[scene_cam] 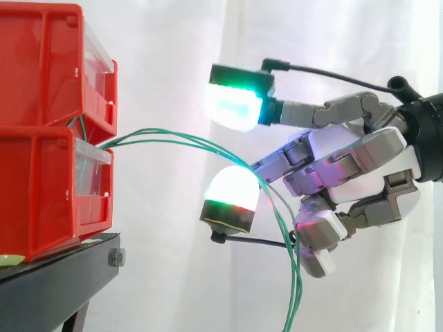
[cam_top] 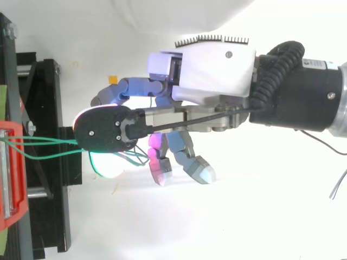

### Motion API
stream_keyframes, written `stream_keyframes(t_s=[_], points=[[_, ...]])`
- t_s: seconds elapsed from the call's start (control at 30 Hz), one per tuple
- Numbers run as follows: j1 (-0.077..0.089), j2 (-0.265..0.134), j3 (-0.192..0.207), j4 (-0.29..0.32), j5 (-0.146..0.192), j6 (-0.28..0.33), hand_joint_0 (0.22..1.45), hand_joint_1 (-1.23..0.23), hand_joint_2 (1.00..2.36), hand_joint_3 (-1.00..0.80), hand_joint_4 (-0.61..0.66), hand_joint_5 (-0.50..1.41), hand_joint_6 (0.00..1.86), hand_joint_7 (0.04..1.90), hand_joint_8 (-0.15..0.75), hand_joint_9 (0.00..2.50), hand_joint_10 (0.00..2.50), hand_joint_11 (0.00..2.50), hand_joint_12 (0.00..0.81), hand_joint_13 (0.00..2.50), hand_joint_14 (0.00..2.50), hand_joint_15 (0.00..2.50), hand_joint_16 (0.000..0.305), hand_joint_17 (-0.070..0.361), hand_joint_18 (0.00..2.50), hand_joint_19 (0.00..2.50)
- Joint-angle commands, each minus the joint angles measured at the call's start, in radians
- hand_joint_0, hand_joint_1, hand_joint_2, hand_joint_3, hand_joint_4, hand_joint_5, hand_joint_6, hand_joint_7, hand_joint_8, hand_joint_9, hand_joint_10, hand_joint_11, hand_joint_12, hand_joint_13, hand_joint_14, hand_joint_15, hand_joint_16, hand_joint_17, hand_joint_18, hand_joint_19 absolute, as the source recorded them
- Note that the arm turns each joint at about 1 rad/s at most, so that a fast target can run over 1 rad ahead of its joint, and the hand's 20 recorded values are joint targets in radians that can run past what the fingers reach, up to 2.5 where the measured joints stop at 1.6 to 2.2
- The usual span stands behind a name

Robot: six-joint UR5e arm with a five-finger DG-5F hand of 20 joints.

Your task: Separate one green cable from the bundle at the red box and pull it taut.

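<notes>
Green cables [scene_cam: 173, 138] leave the red bins [scene_cam: 48, 131] at left, arc right, then droop slack past the hand [scene_cam: 360, 166]. The hand is spread. Its two glowing pads [scene_cam: 235, 104] stand apart, with the cables running between them, unpinched.

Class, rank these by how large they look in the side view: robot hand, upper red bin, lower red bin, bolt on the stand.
1. robot hand
2. upper red bin and lower red bin: alike, both cut off by the picture's edge, so unranked
3. bolt
</notes>
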Motion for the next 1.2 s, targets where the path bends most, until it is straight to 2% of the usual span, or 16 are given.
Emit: stream_keyframes(t_s=[0.0, 0.17, 0.37, 0.53, 0.63, 0.7, 0.8, 0.87, 0.97, 1.03, 1.07, 1.1, 1.17], points=[[0.0, 0.0, 0.0, -0.001, 0.0, 0.0, 0.66, -0.38, 1.0, -0.5, 0.07, 0.13, 0.56, 1.27, 0.212, 2.1, 0.03, 0.69, 0.323, 1.37, 0.02, 0.66, 0.041, 0.093, 0.97, 0.83], [0.0, 0.0, 0.0, -0.001, 0.0, 0.0, 0.74, -0.56, 1.0, -0.5, 0.06, 0.14, 0.54, 1.33, 0.234, 2.11, 0.03, 0.72, 0.323, 1.38, 0.02, 0.65, 0.04, 0.09, 0.97, 0.8], [0.0, 0.0, 0.0, -0.001, 0.0, -0.002, 0.76, -0.62, 1.01, -0.43, 0.06, 0.14, 0.52, 1.36, 0.243, 2.11, 0.03, 0.74, 0.325, 1.37, 0.02, 0.66, 0.039, 0.089, 0.96, 0.81], [0.0, 0.0, 0.0, 0.002, 0.0, -0.002, 0.76, -0.66, 1.01, -0.33, 0.05, 0.14, 0.52, 1.38, 0.26, 2.1, 0.03, 0.74, 0.324, 1.37, 0.02, 0.66, 0.04, 0.089, 0.95, 0.79], [0.0, 0.0, 0.0, -0.001, 0.0, -0.002, 0.69, -0.7, 1.02, -0.27, 0.07, 0.13, 0.57, 1.28, 0.255, 2.07, 0.03, 0.72, 0.321, 1.36, 0.02, 0.66, 0.041, 0.093, 0.95, 0.78], [0.0, 0.0, 0.0, -0.001, 0.0, -0.002, 0.53, -0.61, 1.0, -0.5, 0.11, 0.12, 0.59, 1.25, 0.255, 2.08, 0.03, 0.7, 0.33, 1.36, 0.02, 0.66, 0.046, 0.104, 0.98, 0.78], [-0.002, 0.0, 0.0, -0.001, 0.002, -0.002, 0.42, -0.45, 1.0, -0.5, 0.13, 0.13, 0.56, 1.33, 0.27, 2.11, 0.03, 0.63, 0.358, 1.42, 0.02, 0.61, 0.058, 0.131, 1.08, 0.71], [0.0, -0.001, 0.0, -0.001, 0.006, 0.0, 0.41, -0.35, 1.0, -0.5, 0.13, 0.13, 0.56, 1.34, 0.265, 2.12, 0.03, 0.61, 0.363, 1.42, 0.02, 0.6, 0.06, 0.135, 1.09, 0.7], [0.0, 0.0, 0.003, 0.002, 0.02, 0.0, 0.46, -0.2, 1.0, -0.5, 0.1, 0.13, 0.58, 1.26, 0.253, 2.1, 0.03, 0.64, 0.347, 1.39, 0.02, 0.62, 0.055, 0.124, 1.02, 0.77], [0.0, 0.0, 0.011, 0.0, 0.026, -0.002, 0.52, -0.2, 1.0, -0.5, 0.08, 0.12, 0.58, 1.22, 0.236, 2.08, 0.03, 0.64, 0.331, 1.36, 0.02, 0.65, 0.049, 0.109, 0.96, 0.81], [0.0, 0.0, 0.012, 0.0, 0.029, -0.002, 0.56, -0.24, 1.0, -0.5, 0.08, 0.12, 0.59, 1.21, 0.233, 2.08, 0.03, 0.67, 0.32, 1.35, 0.02, 0.65, 0.045, 0.102, 0.93, 0.83], [0.0, 0.0, 0.014, 0.002, 0.031, -0.002, 0.62, -0.36, 1.0, -0.5, 0.06, 0.12, 0.57, 1.24, 0.229, 2.07, 0.03, 0.69, 0.318, 1.34, 0.02, 0.66, 0.043, 0.096, 0.91, 0.84], [0.0, 0.0, 0.02, 0.002, 0.041, -0.002, 0.67, -0.45, 1.0, -0.5, 0.05, 0.13, 0.56, 1.26, 0.231, 2.08, 0.03, 0.69, 0.324, 1.34, 0.02, 0.66, 0.042, 0.095, 0.92, 0.83]])
